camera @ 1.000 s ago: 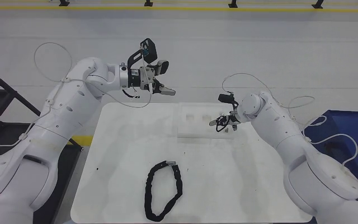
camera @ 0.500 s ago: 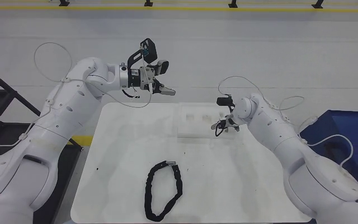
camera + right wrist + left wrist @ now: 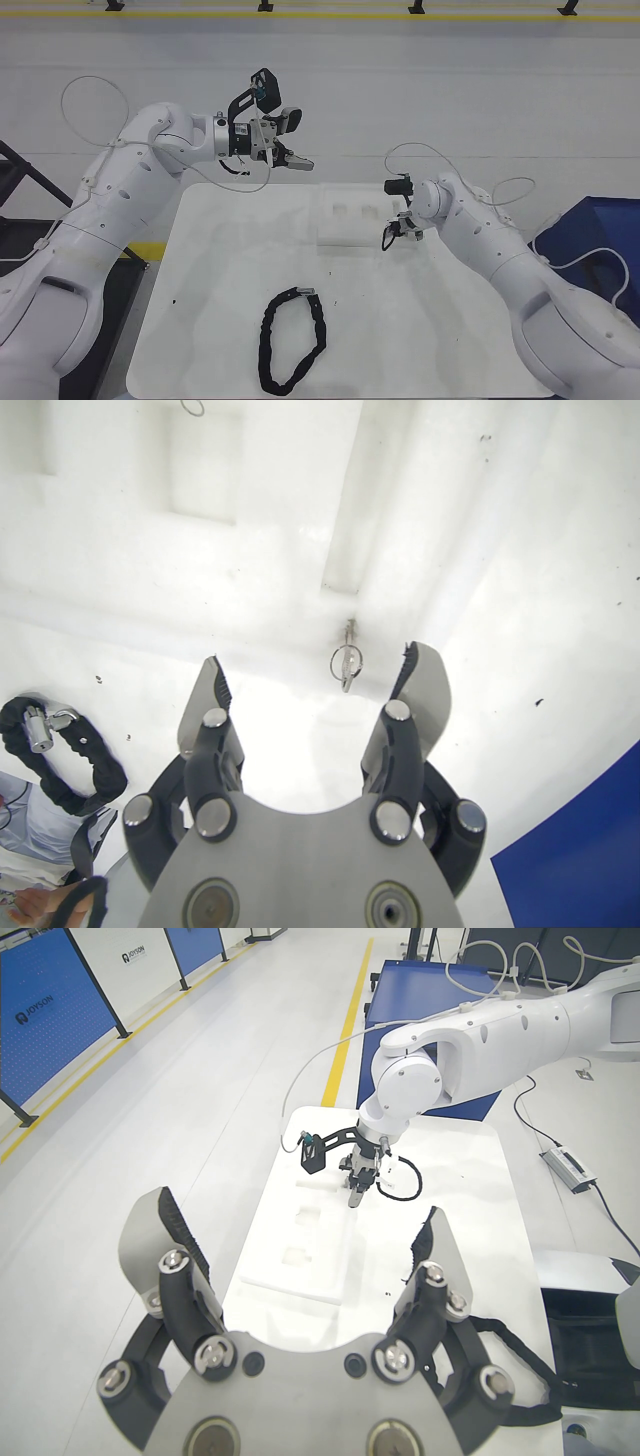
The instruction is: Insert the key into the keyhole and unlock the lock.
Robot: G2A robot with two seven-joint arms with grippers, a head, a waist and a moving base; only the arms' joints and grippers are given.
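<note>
Now R gripper (image 3: pixel 312 652) sits low at the foam tray's (image 3: pixel 125 565) corner, fingers spread wide, nothing held. Key (image 3: pixel 345 662) on its ring lies at that corner, btwn the tips, untouched. Chain lock (image 3: pixel 290 340) rests on table (image 3: pixel 200 300), nearer the robot's side, well apart from key. L gripper (image 3: pixel 297 1203) hangs high past the far edge, spread, empty.

Dark lettering with a small logo stands on a blue and a white panel by the floor. A white tag (image 3: pixel 388 1185) on a black cable (image 3: pixel 418 1184) is too small to read
</note>
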